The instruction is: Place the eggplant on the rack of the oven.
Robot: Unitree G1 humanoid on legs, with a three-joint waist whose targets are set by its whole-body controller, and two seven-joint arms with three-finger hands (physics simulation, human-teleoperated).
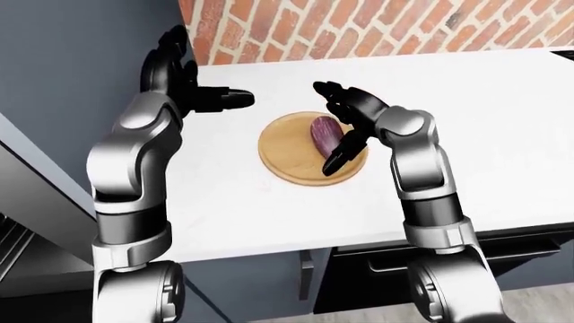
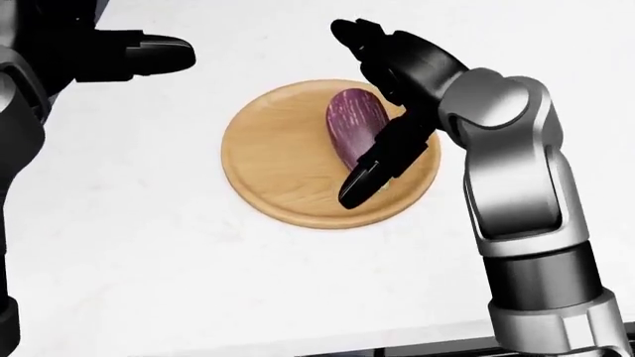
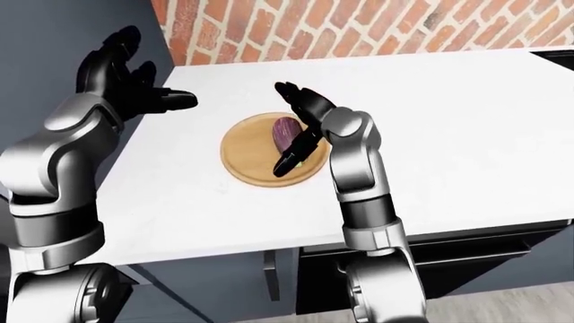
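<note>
The eggplant (image 2: 349, 128) lies on the round wooden board (image 2: 273, 167), toward the board's right half in the head view, its stem end hidden under a finger. The right hand (image 2: 382, 111) arches over it with fingers spread apart: one long finger (image 2: 372, 172) lies across the eggplant's lower end and touches it, while the others stand above its top without closing round it. The board rests on the white desk (image 2: 179, 260). The left hand (image 2: 124, 56) hangs up and left of the board, fingers apart, holding nothing.
</note>
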